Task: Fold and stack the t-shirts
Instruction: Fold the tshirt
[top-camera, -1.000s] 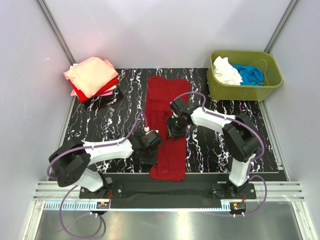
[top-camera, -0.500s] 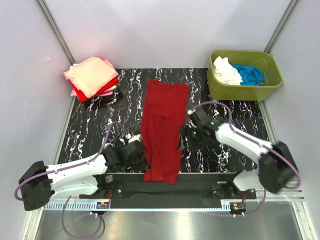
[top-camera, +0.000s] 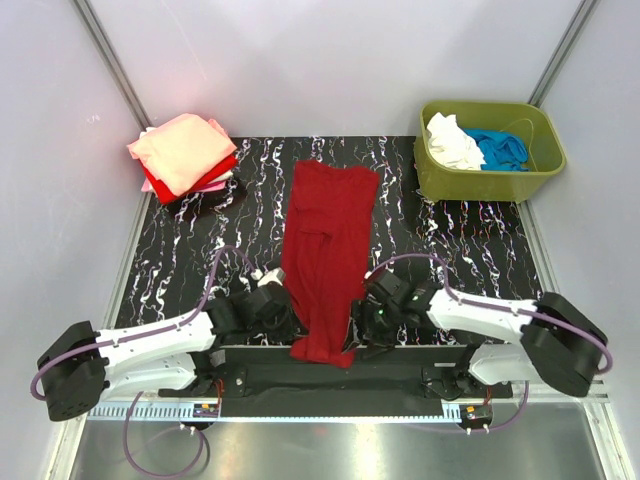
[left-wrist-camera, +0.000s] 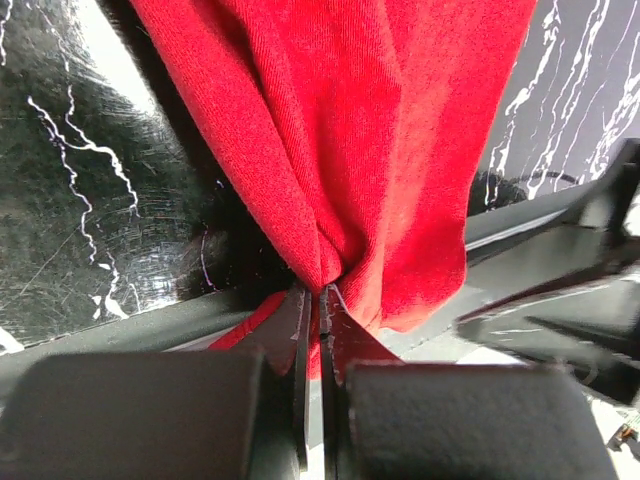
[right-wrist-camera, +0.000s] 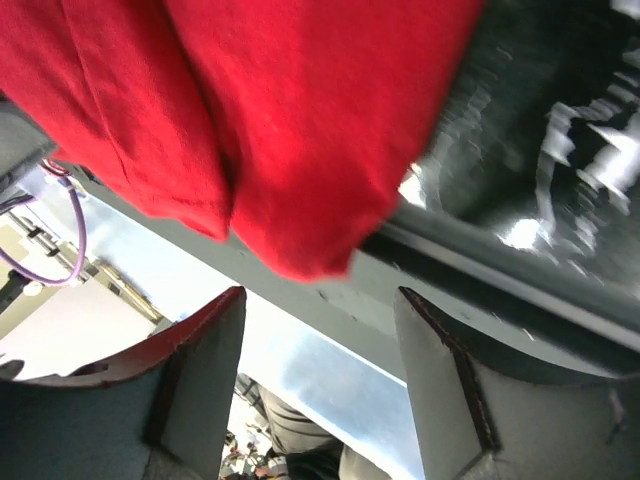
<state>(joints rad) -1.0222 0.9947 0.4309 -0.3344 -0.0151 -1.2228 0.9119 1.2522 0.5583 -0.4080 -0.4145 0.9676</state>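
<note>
Holding: the near left corner of the tee is pinched tight in the left gripper, so that the hem can be lifted.
Right gripper: the jaws are spread wide and nothing is held. The near right corner of the tee hangs just ahead of them, so it seems a grab is being lined up.
Tee: it is laid long and thin down the middle of the table, with its near end drooped over the near edge. Its sides look already folded in.
Why the corners: with both near corners held, the near end can be carried to the far end, and the tee can be folded in half evenly.
Stack: folded tees are piled at the far left corner, with a salmon-pink one on top. That is likely where this tee is meant to be put once folded.
Tub: a white tee and a blue tee are seen in it at the far right, not yet folded.
Care needed: the cloth is soft, so if only one corner is lifted, the fold may be made crooked.
</note>
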